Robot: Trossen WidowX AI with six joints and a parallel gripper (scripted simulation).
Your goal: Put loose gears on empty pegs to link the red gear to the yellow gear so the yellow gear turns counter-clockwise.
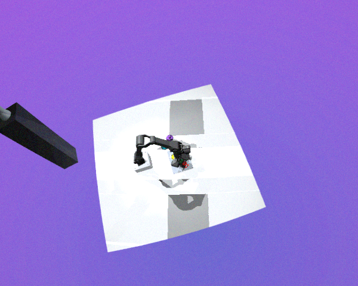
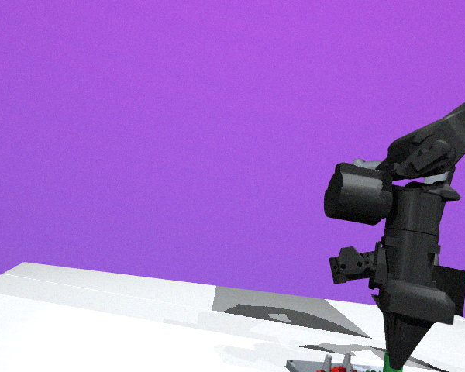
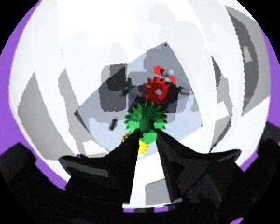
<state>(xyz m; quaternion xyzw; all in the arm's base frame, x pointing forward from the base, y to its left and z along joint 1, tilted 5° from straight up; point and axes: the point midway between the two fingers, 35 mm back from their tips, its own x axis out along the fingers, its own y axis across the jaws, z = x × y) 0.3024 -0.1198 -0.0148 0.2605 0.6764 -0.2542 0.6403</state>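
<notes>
My gripper (image 2: pixel 395 366) (image 3: pixel 147 131) is shut on the upright stem of the green gear (image 1: pixel 181 161) (image 2: pixel 386 361) (image 3: pixel 139 114). The green gear is low over the grey board (image 1: pixel 176 170) (image 2: pixel 301 365) (image 3: pixel 92 113), between the red gear (image 1: pixel 185 165) (image 2: pixel 336 370) (image 3: pixel 154 95) and the yellow gear (image 1: pixel 173 157) (image 3: pixel 142 147). In the wrist view it partly covers the yellow gear and comes close to the red gear. Its underside is hidden, so I cannot tell whether it sits on a peg or is flat. A purple gear (image 1: pixel 169 137) and a cyan gear (image 1: pixel 163 148) stand off the board.
Bare pegs show in the wrist view: one peg (image 3: pixel 113 124) left of the green gear, one (image 3: pixel 125 91) farther up, and one (image 3: pixel 185 91) right of the red gear. Another peg (image 3: pixel 168 73) stands by the red arrow. The arm reaches across above the board's near side.
</notes>
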